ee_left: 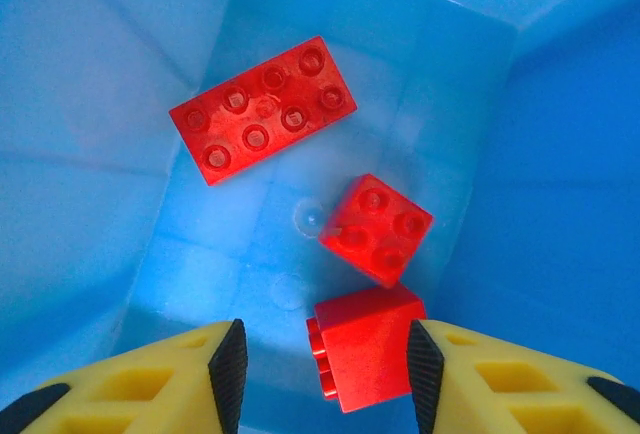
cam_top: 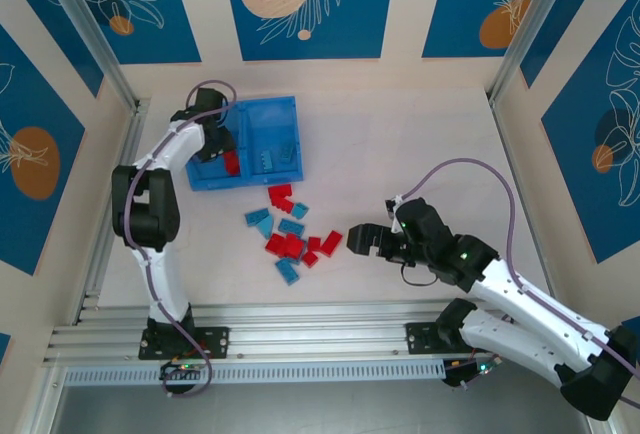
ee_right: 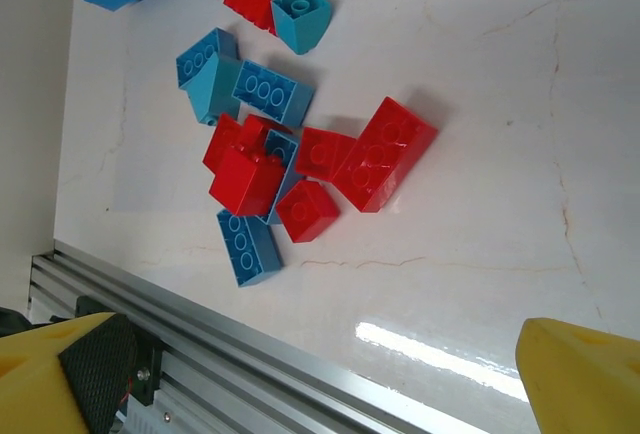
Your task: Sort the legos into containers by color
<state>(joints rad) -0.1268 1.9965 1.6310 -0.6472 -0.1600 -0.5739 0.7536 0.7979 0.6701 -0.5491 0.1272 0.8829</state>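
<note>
**At the tray's left compartment — a red brick going down**

On the left, the left gripper hangs low inside the left compartment of the blue tray. This looks like the drop-off step for red. Its jaws stand part open, wider than the red brick between them. That brick lies on its side on the tray floor, close against the right pad with a clear gap to the left one, so it does not look clamped. Just beyond it lie a four-stud red brick and an eight-stud red brick. A few blue bricks sit in the right compartment.

The next move probably calls for a straight lift clear of the low walls without dragging the brick along.

Near the middle of the table, just nearer than the tray, a mixed pile of red and light blue bricks is not yet sorted — most of the job remains.

To the right of that pile, the right gripper faces it with jaws spread wide and nothing in them. It would need to single out one brick at the pile's edge.
</note>
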